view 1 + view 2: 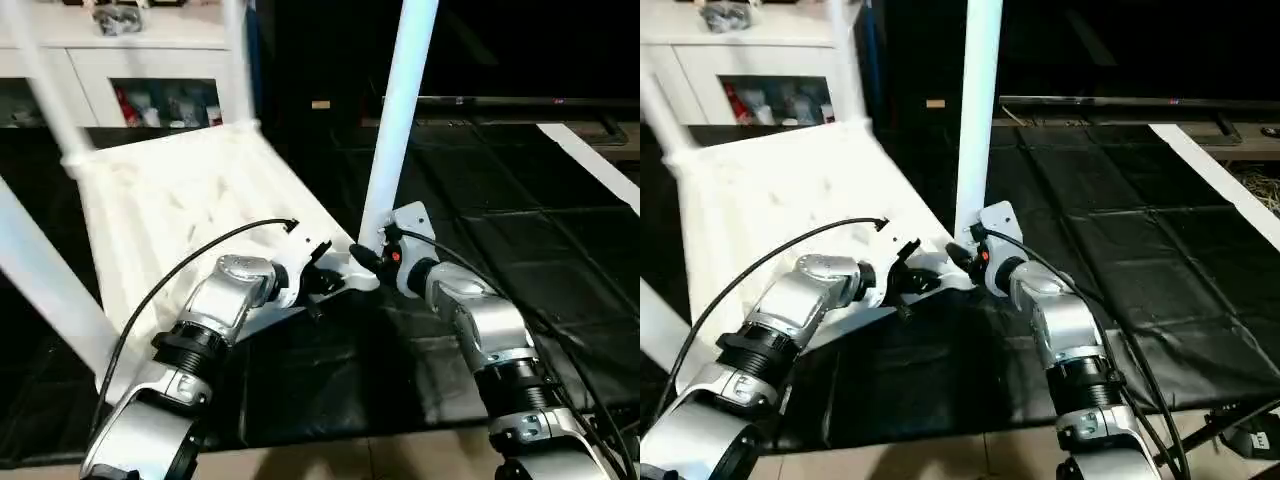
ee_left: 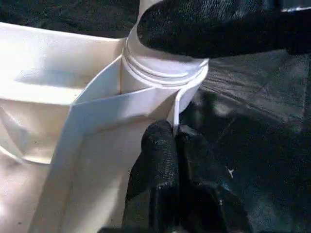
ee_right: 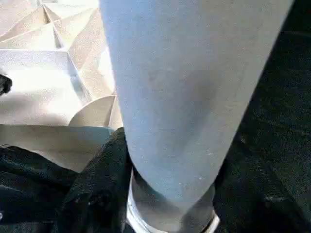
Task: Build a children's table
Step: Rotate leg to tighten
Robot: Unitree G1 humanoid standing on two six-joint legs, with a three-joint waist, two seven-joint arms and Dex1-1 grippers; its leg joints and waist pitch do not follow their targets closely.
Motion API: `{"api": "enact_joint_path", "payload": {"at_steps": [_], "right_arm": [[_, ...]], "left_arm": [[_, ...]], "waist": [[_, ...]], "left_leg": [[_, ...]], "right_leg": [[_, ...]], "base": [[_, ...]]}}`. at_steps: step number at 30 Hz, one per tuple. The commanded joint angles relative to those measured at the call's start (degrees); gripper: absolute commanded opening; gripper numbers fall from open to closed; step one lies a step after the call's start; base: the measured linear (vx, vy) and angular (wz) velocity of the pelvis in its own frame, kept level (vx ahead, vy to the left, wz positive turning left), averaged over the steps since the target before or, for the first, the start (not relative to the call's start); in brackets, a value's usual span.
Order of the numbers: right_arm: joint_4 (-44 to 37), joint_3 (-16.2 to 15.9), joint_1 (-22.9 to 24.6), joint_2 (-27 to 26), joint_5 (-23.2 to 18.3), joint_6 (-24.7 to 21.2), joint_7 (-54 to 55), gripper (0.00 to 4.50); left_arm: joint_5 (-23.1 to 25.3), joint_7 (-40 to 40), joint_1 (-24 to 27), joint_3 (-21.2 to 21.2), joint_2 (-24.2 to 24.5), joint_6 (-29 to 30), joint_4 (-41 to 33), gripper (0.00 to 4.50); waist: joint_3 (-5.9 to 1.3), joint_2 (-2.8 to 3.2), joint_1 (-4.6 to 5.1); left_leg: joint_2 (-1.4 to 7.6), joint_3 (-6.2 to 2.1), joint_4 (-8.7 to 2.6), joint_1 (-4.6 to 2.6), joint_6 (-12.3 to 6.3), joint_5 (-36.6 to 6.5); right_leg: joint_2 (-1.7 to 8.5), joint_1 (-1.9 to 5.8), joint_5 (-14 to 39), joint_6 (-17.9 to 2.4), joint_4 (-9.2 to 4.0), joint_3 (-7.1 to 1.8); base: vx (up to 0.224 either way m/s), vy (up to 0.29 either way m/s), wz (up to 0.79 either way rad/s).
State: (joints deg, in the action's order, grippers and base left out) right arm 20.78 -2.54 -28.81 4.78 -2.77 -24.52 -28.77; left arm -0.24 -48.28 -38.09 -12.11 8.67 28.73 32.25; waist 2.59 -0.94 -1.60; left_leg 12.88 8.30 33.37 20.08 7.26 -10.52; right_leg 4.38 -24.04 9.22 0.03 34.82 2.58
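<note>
White leg [image 1: 400,120] pinched by right gripper [image 1: 372,252] for socket seating; tabletop [image 1: 190,190] rim, near right corner, clamped by left gripper [image 2: 171,145] for steadiness.

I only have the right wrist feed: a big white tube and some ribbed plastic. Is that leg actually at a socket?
Observer: Yes. In the left wrist view the leg has its threaded end sitting in the tabletop's corner socket.
Operator: What's the left arm doing?
Observer: The left gripper is pinched on the tabletop's thin edge right below that corner.
Operator: How many legs are already on?
Observer: The head view shows other legs on the tabletop: one at the far corner, one at the far left corner, and a third crossing the picture's left side.
</note>
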Motion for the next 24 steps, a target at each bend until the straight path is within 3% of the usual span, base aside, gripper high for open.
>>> {"api": "enact_joint_path", "payload": {"at_steps": [1, 6, 8, 13, 16, 21, 24], "right_arm": [[-0.89, -5.73, 1.10, -3.46, -4.03, -0.60, -7.72, 2.91], [-1.58, -5.01, 2.13, 0.58, -4.91, 0.65, -13.01, 3.37], [-3.72, -5.41, 3.40, 5.43, -6.71, 1.78, -20.59, 3.57], [-5.71, -5.76, 4.13, 11.29, -8.18, 1.87, -29.40, 3.98], [-5.95, -6.03, 3.92, 14.75, -8.55, 2.68, -34.47, 4.12], [-4.58, -6.67, 2.49, 18.23, -9.34, 4.07, -40.25, 4.12], [-4.35, -7.18, 2.14, 19.18, -10.00, 4.38, -42.61, 4.12]], "left_arm": [[-2.43, -2.44, -1.05, -1.60, -1.83, -2.48, -4.25, 0.00], [-2.56, -7.81, 0.59, -3.19, 1.16, -2.96, -6.25, 0.00], [-2.00, -12.55, 1.17, -4.86, 4.31, -4.69, -6.69, 0.00], [-1.67, -19.43, 1.41, -6.74, 8.30, -6.82, -7.21, 0.00], [-2.15, -25.26, 1.79, -7.93, 11.19, -8.31, -8.31, 0.00], [-3.87, -35.07, 3.19, -10.49, 15.75, -10.64, -11.14, 0.00], [-3.60, -37.40, 3.47, -11.43, 17.02, -11.53, -11.32, 0.00]], "waist": [[-3.77, -0.27, -0.64], [-3.90, -0.17, -1.01], [-3.71, -0.06, -1.45], [-3.44, -0.04, -2.36], [-3.38, 0.28, -2.87], [-3.65, 0.12, -3.40], [-3.58, 0.19, -3.64]], "left_leg": [[-1.27, 1.45, -3.70, 0.89, -2.25, -9.97], [-1.12, 1.62, -3.57, 0.77, -3.68, -7.24], [-0.97, 1.64, -3.68, 0.61, -3.89, -8.27], [-0.69, 1.79, -3.86, 0.10, -3.35, -11.39], [-0.57, 1.57, -4.05, -0.02, -2.36, -12.61], [-0.42, 1.73, -3.94, -0.01, -2.34, -10.73], [-0.45, 1.77, -3.87, 0.04, -2.48, -10.90]], "right_leg": [[1.63, 3.82, 11.51, -10.82, -4.20, -1.33], [1.69, 4.10, 6.72, -12.98, -3.73, -1.38], [1.67, 4.17, 7.38, -13.18, -3.81, -1.39], [1.82, 3.68, 11.98, -12.50, -4.18, -1.52], [2.04, 3.63, 15.02, -11.89, -4.34, -1.47], [1.90, 3.68, 9.14, -13.58, -3.51, -1.61], [1.89, 3.66, 9.06, -13.84, -3.46, -1.48]], "base": [[0.000, 0.000, 0.00], [0.000, 0.000, 0.00], [0.000, 0.000, 0.00], [0.000, 0.000, 0.00], [0.000, 0.000, 0.00], [0.000, 0.000, 0.00], [0.000, 0.000, 0.00]]}}
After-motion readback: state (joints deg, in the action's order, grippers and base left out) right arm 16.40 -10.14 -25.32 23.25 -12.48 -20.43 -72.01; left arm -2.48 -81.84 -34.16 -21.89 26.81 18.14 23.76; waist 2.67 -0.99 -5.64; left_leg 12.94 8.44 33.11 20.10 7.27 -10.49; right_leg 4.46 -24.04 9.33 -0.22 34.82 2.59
